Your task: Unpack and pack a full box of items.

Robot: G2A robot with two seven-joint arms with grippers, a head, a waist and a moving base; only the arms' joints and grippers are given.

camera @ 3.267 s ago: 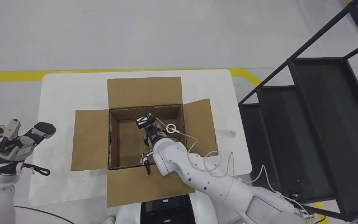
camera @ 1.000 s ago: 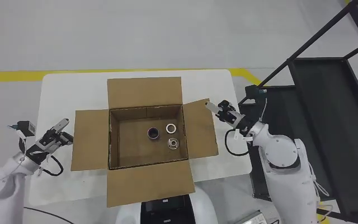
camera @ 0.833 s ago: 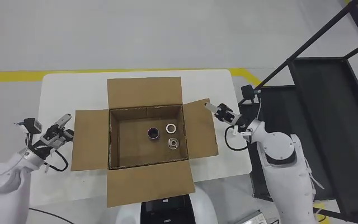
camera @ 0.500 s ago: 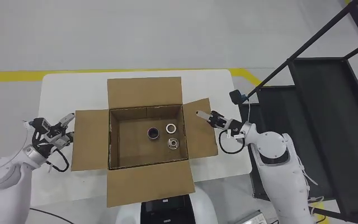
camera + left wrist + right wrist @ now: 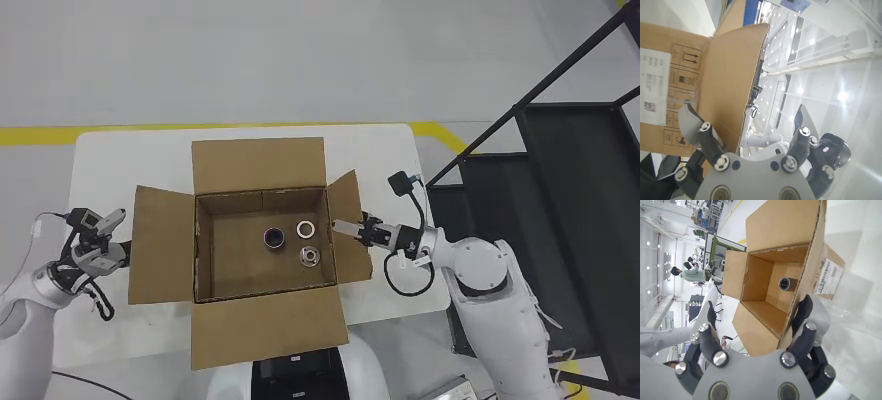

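- Box [image 5: 260, 165] sat mid-table [image 5: 110, 160], open at the top. Back and front flaps lay flat out; left flap [image 5: 162, 245] and right flap [image 5: 348, 205] were tipped partway up.
- Inside on the floor: dark cylinder [image 5: 273, 237], pale ring [image 5: 306, 229] and a small metal piece [image 5: 310, 255], close together toward the right half.
- Left gripper [image 5: 743, 114] was spread wide with nothing clamped. The left flap's outer edge ran between its fingers, one finger on the flap's underside.
- Right gripper [image 5: 758, 305] was likewise wide apart and holding nothing. One finger [image 5: 809, 306] lay against the right flap's outer face, the other well off it.
- Handling call: single-wall corrugated, so light, stiff across the panel but free to swing at the crease. Edges crush easily.
- Best contact looked like mid-length on each flap's free edge, pushing flat against the face rather than pinching a corner.
- Box looked light with so little in it, so a one-sided push would likely slide it. Press both sides together.
- Cylinder stood on end and could tip if the box got bumped.
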